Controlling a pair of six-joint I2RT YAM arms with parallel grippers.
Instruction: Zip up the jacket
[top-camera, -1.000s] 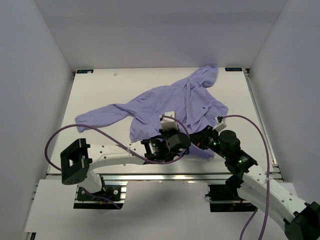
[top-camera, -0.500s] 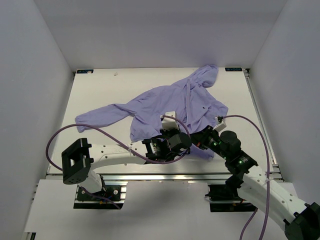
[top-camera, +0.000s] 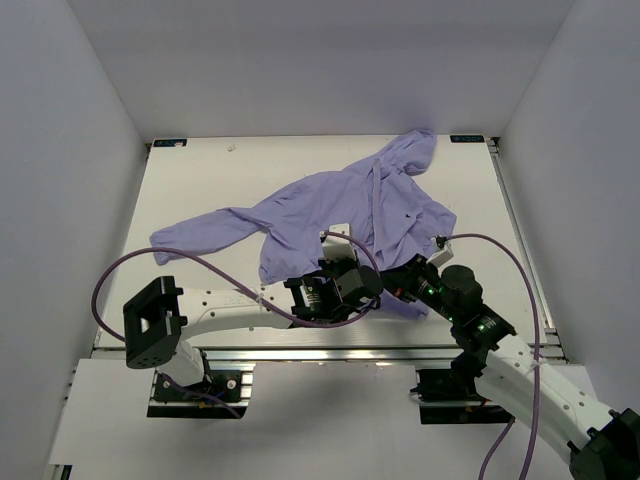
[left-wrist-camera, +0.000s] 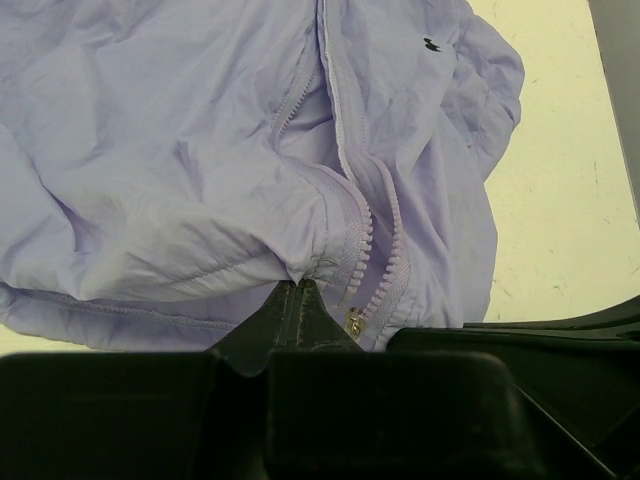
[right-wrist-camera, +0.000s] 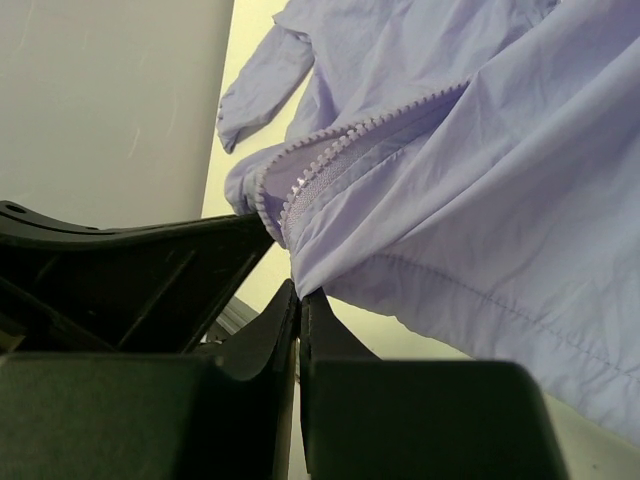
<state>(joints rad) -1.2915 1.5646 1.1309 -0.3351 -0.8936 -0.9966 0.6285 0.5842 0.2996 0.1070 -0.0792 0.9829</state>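
**Top view:** the thin lavender fabric jacket (top-camera: 350, 205) sprawls mid-table, with the left gripper (top-camera: 378, 290) and right gripper (top-camera: 398, 287) meeting at its near hem.

**Left wrist:** the left fingers are closed, pinching the hem beside the small metal zipper slider (left-wrist-camera: 352, 320).

**Right wrist:** the right fingers clamp the hem below the lilac zipper teeth (right-wrist-camera: 330, 150). The step likely goes best with the hem kept taut and the teeth aligned.

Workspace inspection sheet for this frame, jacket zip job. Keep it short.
Surface: white table, bare around the garment.
Job's things: lavender jacket lies spread out, one sleeve toward the far edge; zipper teeth apart at the hem end.
Clutter: nothing seen.
Claws: left claw and right claw are each shut on the jacket's hem beside the zipper.
Cables: purple cables arch off both arms.
Surroundings: plain white walls on three sides.
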